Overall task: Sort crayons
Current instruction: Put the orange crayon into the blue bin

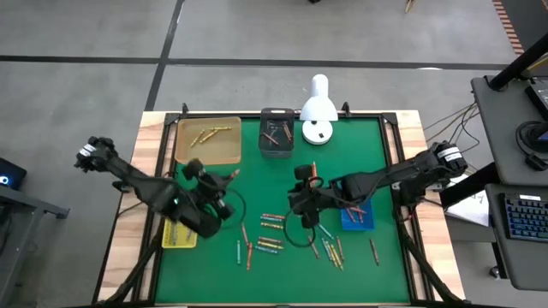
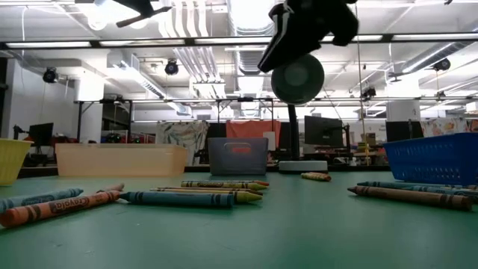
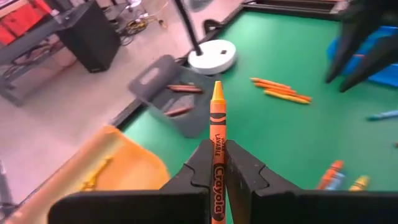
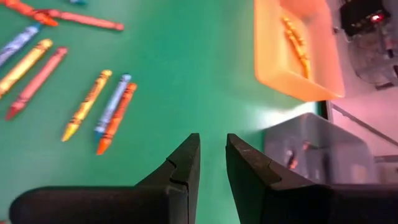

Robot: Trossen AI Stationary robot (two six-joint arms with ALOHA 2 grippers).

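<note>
- The sorting is partway along: a few yellow crayons (image 1: 210, 133) are lying in the orange tray (image 1: 224, 152) and some reddish ones in the dark tray (image 1: 276, 145), while many loose crayons (image 1: 272, 224) are waiting on the green counter (image 1: 360, 137).
- The left hand (image 3: 217, 163) is hovering near the yellow tray (image 1: 179, 239), clamped on an orange crayon (image 3: 217, 124) pointing forward.
- The right hand (image 4: 212, 155) is hanging mid-counter, its fingers slightly apart, carrying nothing.

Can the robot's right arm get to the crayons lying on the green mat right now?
Probably yes. The right gripper holds nothing, its fingers a little apart, and it hangs over bare green mat. The loose crayons lie flat just beside it with nothing on top. The left gripper is busy, shut on an orange crayon.
</note>
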